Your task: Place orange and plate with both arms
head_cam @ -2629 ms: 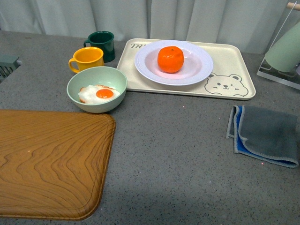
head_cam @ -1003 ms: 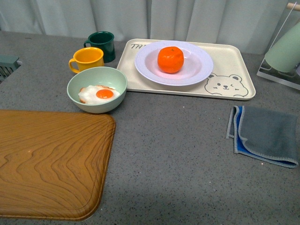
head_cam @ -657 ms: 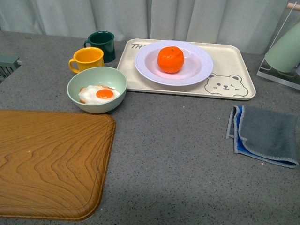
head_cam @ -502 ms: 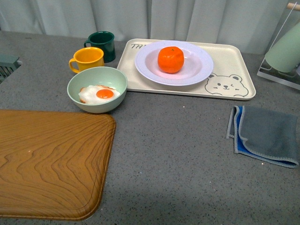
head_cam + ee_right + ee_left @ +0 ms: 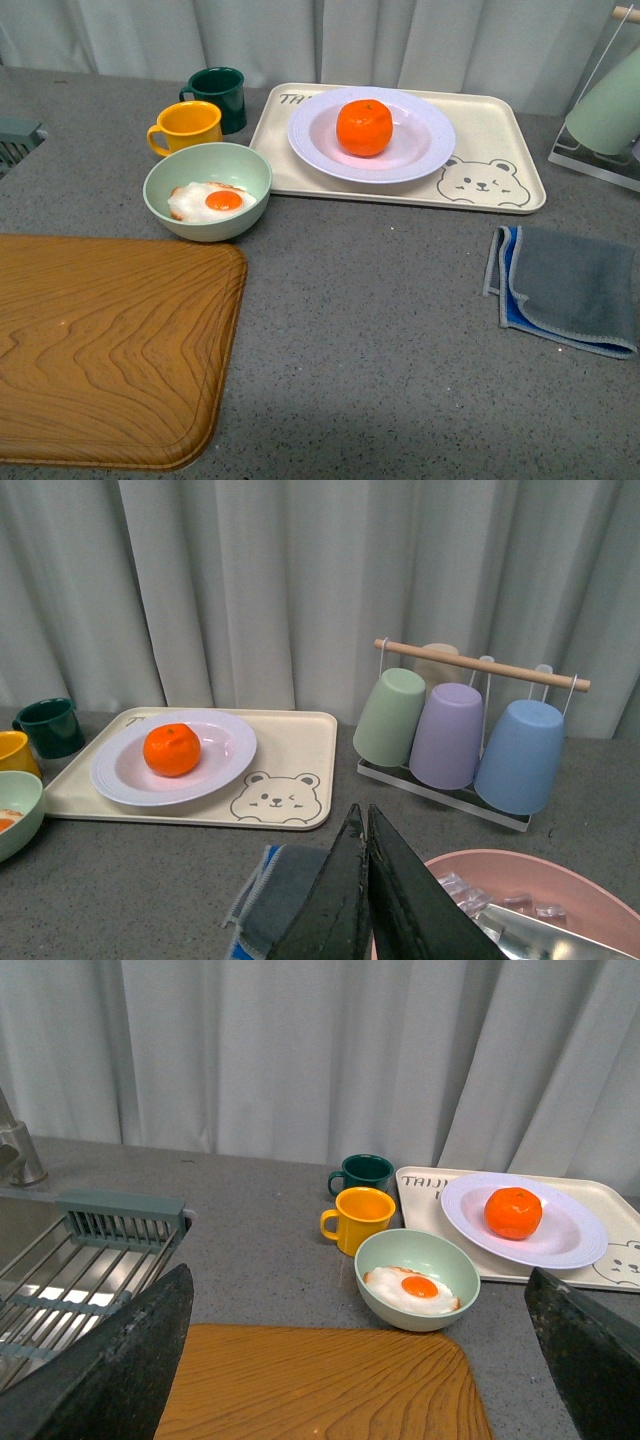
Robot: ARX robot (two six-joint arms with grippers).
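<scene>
Grey counter (image 5: 400, 320) lies below both arms, the left pincer (image 5: 360, 1360) spread wide and the right pincer (image 5: 366, 900) pressed together, while farther off the orange (image 5: 364, 126) sits in the plate (image 5: 430, 140) on the beige tray (image 5: 500, 130).

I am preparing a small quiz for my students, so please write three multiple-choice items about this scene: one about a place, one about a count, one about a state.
1. Where is the orange?
A. in the green bowl
B. on the plate
C. on the wooden board

2. How many cups hang on the rack?
A. two
B. six
C. four

3. How is the right gripper?
A. shut
B. wide open
C. holding the cloth

Answers:
1 B: it sits on the white plate, on the cream tray.
2 C: green, purple and blue cups, with a beige one behind.
3 A: its fingers meet, holding nothing.
</scene>
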